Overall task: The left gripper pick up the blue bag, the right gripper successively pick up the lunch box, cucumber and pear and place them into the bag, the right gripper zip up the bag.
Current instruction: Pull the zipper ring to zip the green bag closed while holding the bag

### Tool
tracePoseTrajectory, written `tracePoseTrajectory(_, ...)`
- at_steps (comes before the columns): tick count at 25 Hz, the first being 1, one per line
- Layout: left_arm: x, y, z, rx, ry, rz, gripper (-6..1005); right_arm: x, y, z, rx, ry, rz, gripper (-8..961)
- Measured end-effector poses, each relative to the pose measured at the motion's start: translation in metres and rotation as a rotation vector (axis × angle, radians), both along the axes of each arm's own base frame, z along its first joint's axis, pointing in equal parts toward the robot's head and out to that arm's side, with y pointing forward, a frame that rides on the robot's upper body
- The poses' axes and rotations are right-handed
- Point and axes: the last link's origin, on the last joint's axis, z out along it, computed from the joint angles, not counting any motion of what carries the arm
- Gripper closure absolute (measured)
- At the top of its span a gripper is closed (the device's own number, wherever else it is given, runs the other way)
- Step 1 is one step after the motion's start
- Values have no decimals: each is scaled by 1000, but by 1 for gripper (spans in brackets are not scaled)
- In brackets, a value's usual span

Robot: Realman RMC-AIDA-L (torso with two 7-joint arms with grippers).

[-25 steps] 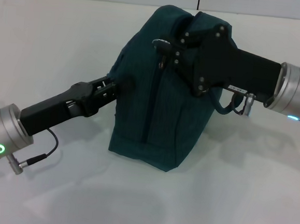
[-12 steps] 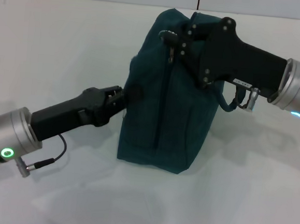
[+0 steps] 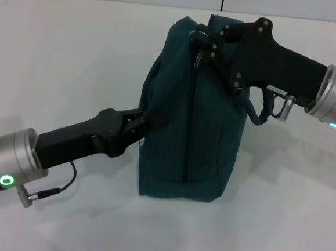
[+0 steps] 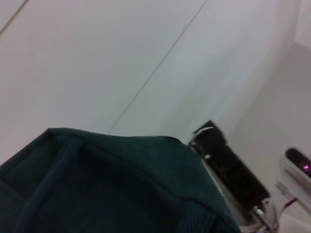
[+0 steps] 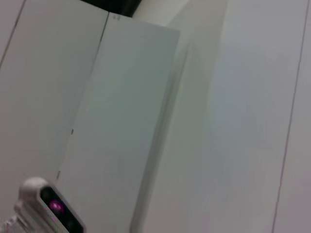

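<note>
- Left gripper (image 3: 151, 123) reaches in from the lower left of the head view and presses against the near side panel of the blue bag (image 3: 186, 115), its fingers closed on a pinch of the fabric about halfway up (the tips are dark against dark cloth, so exactly how much they hold is hard to make out).
- Right gripper (image 3: 202, 42) comes in from the right along the top of the bag, its fingers clamped on the zipper pull (image 3: 195, 54) near the upper end of the zipper (image 3: 193, 116).
- Largest thing on the white table (image 3: 74, 54) is the blue bag, standing upright on its base, tall and narrow, between the two arms.
- Next, the zipper line runs down the middle of the facing panel, top to bottom, and looks closed below the pull but still open above it.
- One loop handle (image 3: 256, 112) hangs off the bag's right side under the right arm.
- From the left wrist view, only the bag's teal top edge (image 4: 112, 160) fills the foreground, with the right arm's black body beyond it.
- Lunch box, cucumber and pear cannot be seen outside the bag.
</note>
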Motion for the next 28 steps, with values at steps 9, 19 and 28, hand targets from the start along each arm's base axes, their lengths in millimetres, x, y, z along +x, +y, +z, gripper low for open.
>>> tracePoseTrajectory(9, -1, -7, 3, -9, -20, -11, 945, 5, 2, 1, 42, -10, -16, 915)
tracePoseTrajectory(19, -2, -9, 0, -16, -5, -22, 945, 2, 5, 5, 60, 2, -12, 914)
tracePoseTrajectory(28, -2, -12, 2, -14, -10, -34, 946, 9, 15, 7, 113, -27, -61, 913)
